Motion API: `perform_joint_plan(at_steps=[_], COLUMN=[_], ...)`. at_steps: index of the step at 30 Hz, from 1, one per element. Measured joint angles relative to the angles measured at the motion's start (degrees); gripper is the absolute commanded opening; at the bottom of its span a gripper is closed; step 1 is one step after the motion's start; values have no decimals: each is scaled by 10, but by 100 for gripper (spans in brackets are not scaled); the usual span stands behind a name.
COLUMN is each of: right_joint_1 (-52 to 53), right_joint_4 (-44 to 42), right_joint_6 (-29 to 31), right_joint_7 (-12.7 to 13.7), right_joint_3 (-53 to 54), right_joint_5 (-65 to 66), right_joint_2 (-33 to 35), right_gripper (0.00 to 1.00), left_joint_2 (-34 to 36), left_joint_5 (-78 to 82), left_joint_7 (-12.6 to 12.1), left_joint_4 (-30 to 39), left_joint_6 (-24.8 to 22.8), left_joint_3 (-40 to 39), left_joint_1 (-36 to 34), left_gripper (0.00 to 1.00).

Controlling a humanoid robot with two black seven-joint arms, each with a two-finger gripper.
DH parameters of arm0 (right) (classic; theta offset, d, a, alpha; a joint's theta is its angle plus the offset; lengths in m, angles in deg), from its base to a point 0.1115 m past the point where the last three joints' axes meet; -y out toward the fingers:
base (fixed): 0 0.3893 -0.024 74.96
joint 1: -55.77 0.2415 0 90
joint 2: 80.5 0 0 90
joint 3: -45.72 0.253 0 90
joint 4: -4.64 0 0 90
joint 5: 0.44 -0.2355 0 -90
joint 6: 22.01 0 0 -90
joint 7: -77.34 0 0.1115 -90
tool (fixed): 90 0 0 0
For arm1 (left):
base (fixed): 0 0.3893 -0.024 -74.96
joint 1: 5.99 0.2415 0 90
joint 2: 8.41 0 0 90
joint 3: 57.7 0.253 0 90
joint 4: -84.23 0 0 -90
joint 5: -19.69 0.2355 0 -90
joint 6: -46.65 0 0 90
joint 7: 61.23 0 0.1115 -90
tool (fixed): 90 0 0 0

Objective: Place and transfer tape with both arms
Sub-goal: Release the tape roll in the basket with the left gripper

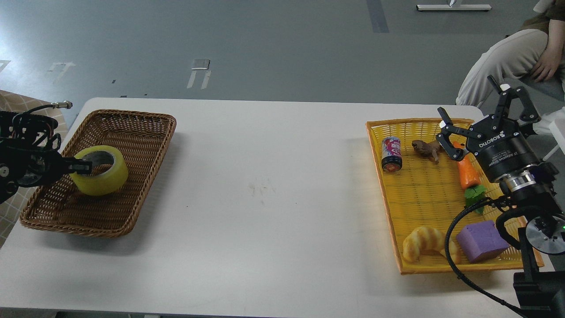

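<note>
A white table (273,194) fills the middle of the head view, seen from above and in front, with grey floor beyond it.

On the table's left side sits a brown wicker basket (132,128), rectangular and shallow. Inside it, toward its left half, is the tape (102,176), a wide yellow roll with a grey core, tilted slightly so its open core faces up. The left gripper (75,166) reaches in from the left edge at the roll. One dark finger lies across the top of the roll by the core opening; whether the fingers are clamped on the roll cannot be told, since the rest of the gripper is dark and partly cut off by the frame.

On the table's right side is a yellow plastic tray (388,207). It holds a small drink can (391,153) lying near the far left corner, a brown toy animal (426,149) beside it, an orange toy carrot (468,174) with green leaves, a croissant (423,244) and a purple block (481,240) near the front edge.

The right gripper (479,115) is raised above the tray's far right corner, its fingers spread wide apart and holding nothing.

A seated person (516,57) is partly visible at the upper right.
</note>
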Motion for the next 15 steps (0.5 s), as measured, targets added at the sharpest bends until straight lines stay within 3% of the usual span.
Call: perform_joint_plan(at_steps=[11,13,15], right_joint_1=[-1,-1,-1], right_joint_4=[0,0,0], right_joint_6=[0,0,0], right_joint_7=[0,0,0], right_joint_3=[0,0,0], right_joint_5=[0,0,0], right_joint_2=[-2,-2,-2], right_gripper=[100,100,100], left_joint_2=[-4,-4,-4], left_joint_5=[-16,-23,-32], left_joint_7=[-3,-3,-4], left_joint_4=[-9,-10,-10], left_joint_6=[19,22,24], left_joint_3=[0,0,0], left_joint_1=[1,1,1], left_gripper=[0,12,13])
